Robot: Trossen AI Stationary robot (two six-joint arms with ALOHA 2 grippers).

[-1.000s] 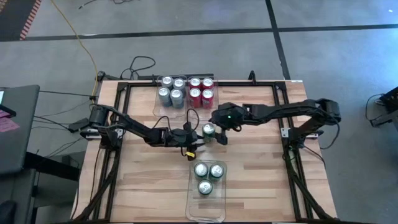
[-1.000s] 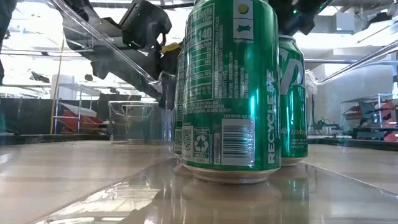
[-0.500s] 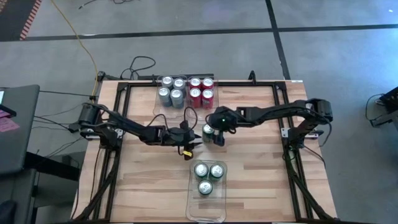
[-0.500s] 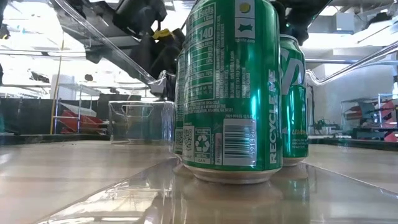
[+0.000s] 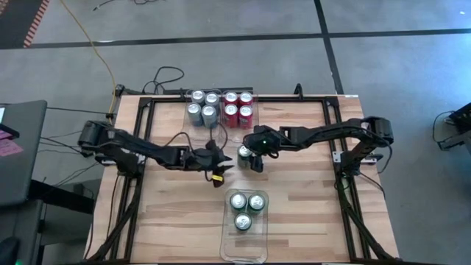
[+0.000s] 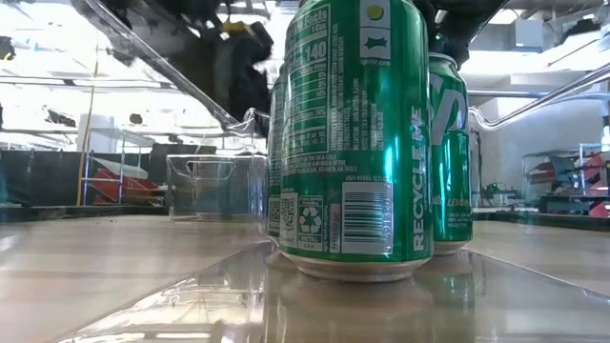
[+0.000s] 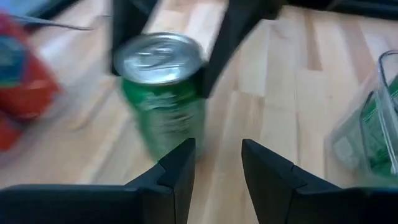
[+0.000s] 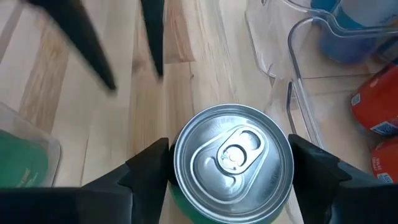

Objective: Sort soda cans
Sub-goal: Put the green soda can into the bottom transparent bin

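Near the middle of your pale wood-plank counter (image 5: 294,191), the right claw (image 8: 230,171) clamps a glossy green can (image 8: 231,163) with a round silver top. Your left claw (image 7: 217,165) hovers beside it, dark fingers apart.

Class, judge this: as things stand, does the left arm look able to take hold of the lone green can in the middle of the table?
Probably not yet. The right end effector already straddles that green can, its fingers on both sides. The left end effector is open and faces the can, apart from it.
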